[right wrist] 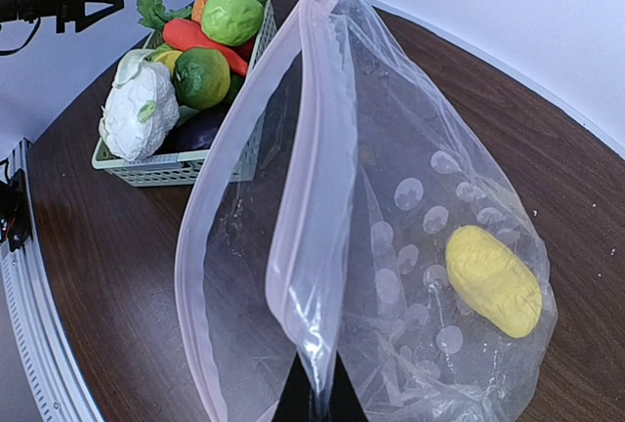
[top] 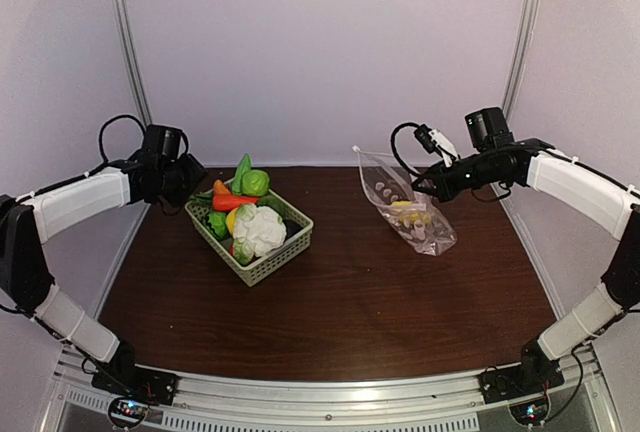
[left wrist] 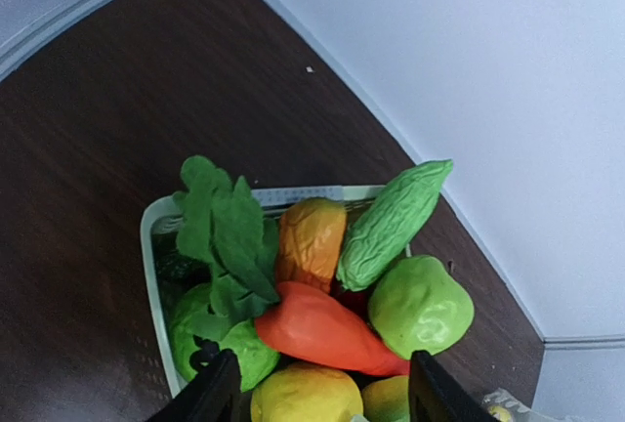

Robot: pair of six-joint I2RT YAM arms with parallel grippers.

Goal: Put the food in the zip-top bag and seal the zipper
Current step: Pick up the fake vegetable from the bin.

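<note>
Between basket (top: pixel 268 264) and zip-top bag (top: pixel 412 214), a wide stretch of table (top: pixel 345 292) shows.

Basket (top: pixel 282 256): 1, pale green plastic lattice, rectangular, left of the table's middle, turned at an angle to the table's edges.
Table (top: pixel 350 302): dark brown wood grain, slightly glossy.
Walls (top: pixel 320 52): plain and pale, at the back and both sides.
Posts (top: pixel 127 42): 2 thin metal uprights, 1 in each back corner.
Rail (top: pixel 330 407): silvery slotted strip along the near edge.

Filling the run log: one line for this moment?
left tool: open over basket | right tool: shut on bag | bag holds: one yellow piece
</note>
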